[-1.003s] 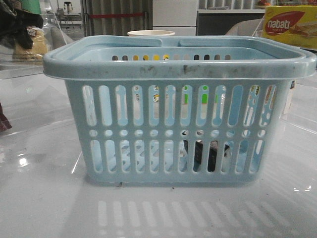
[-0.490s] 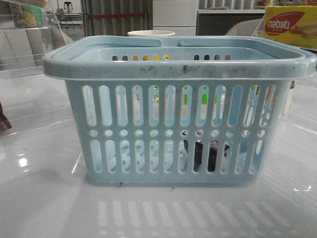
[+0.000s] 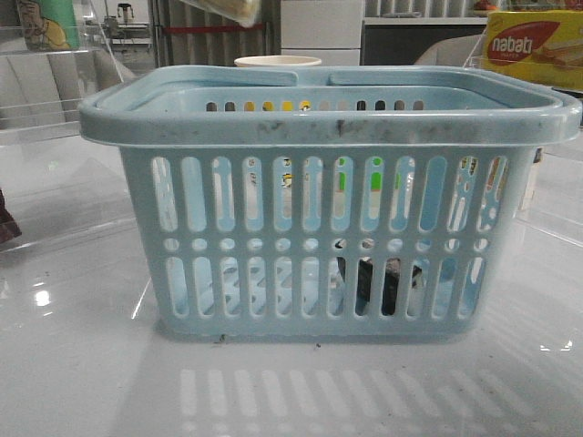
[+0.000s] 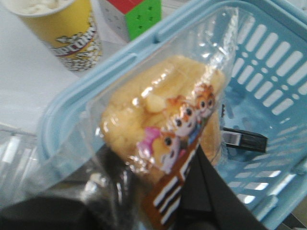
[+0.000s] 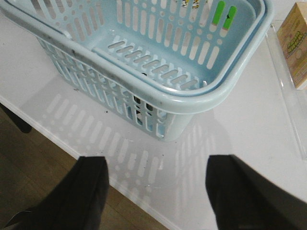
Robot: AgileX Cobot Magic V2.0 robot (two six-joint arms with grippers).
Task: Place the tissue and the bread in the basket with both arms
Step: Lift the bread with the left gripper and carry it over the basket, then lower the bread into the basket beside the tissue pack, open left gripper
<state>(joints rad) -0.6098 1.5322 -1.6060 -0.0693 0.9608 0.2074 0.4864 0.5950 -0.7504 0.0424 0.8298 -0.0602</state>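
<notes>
Here the left pincer clamps the bread over the basket; right pincer apart.

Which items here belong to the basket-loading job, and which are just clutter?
Job: bread held by the left gripper; tissue already inside the basket.
Clutter: popcorn cup, colour cube, nabati box.

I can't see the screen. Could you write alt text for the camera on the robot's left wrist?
A golden-brown bread in a clear plastic wrapper, pinched in the left arm's dark fingers, hangs over a pale blue slotted plastic basket with a small black tissue pack on its floor. Beyond the rim stand a yellow popcorn cup and a coloured puzzle cube.
</notes>
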